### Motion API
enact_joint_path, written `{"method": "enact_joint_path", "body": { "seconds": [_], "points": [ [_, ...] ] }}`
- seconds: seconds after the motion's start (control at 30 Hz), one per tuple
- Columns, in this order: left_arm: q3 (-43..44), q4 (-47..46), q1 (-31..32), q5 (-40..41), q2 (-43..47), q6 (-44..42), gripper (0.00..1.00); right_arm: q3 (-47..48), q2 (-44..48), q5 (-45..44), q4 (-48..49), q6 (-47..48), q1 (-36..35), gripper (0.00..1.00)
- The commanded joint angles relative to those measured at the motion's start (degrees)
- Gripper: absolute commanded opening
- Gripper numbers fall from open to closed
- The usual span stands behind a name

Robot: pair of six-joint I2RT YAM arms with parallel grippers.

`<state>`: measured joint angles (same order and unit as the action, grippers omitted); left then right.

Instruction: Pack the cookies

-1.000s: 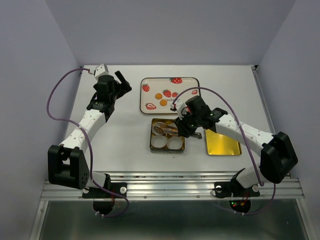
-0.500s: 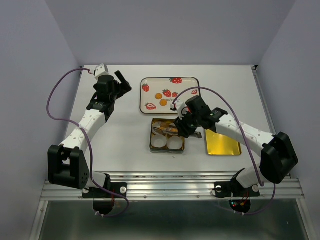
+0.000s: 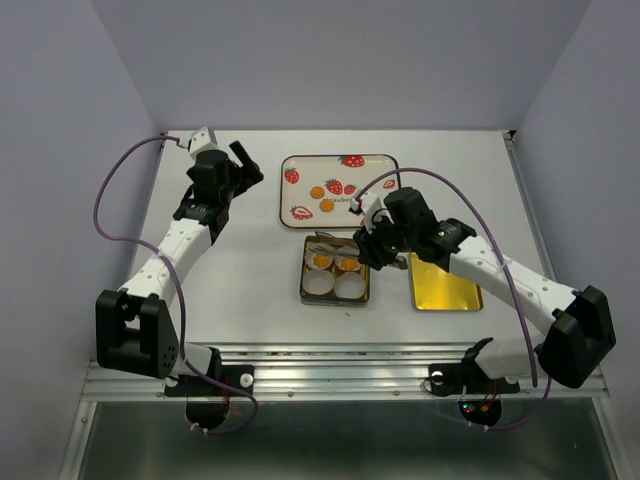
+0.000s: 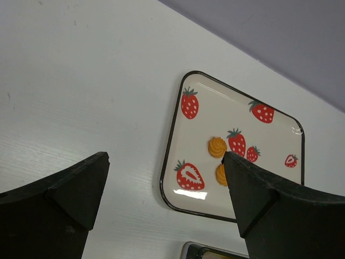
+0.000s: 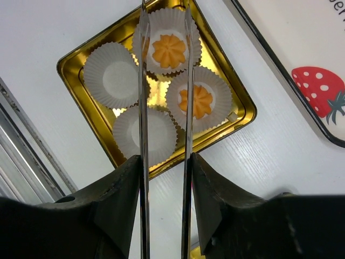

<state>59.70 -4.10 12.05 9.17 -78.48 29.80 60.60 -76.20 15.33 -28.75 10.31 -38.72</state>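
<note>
Right arm: stretched from the near right corner of the table diagonally inward, forearm crossing above a gold lid, wrist pitched down beside the far right corner of the square tin.

Right gripper: two long thin metal blades, parallel, parted by about one cookie's width; nothing pinched, nothing seen touching either blade. In the wrist view, framing one filled paper cup between the blades.

Left arm: extended toward the far left of the table, well apart from the tin, wrist raised above the bare surface left of the strawberry-printed tray.

Left gripper: black fingers spread wide, holding nothing, touching nothing.

Cookies, four in all:
- Two in the tin, one per pleated cup, in the row farther from the arm bases; side by side, apart.
- Two on the tray, near its middle, just beside printed strawberries; close together, not touching.

Orientation: all lying flat, ridged piped face up; round in outline, no long axis to read.
</note>
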Motion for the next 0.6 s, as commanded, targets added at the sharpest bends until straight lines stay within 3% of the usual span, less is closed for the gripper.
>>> {"method": "enact_joint_path", "body": {
  "seconds": [0.0, 0.27, 0.57],
  "points": [
    [-0.2, -2.76, 0.34, -0.12, 1.49, -1.15, 0.99, 0.57, 3.95, -1.7, 5.45, -1.51, -0.39, 0.45],
    [-0.64, -2.58, 0.34, 1.03, 2.8, -1.06, 0.99, 2.94, 4.4, -14.78, 12.66, -5.73, -0.39, 0.44],
    [-0.64, -1.88, 0.34, 2.43, 2.89, -1.24, 0.99, 12.07, -9.73, -19.37, 14.25, -6.79, 0.22, 0.44]
  ]
}}
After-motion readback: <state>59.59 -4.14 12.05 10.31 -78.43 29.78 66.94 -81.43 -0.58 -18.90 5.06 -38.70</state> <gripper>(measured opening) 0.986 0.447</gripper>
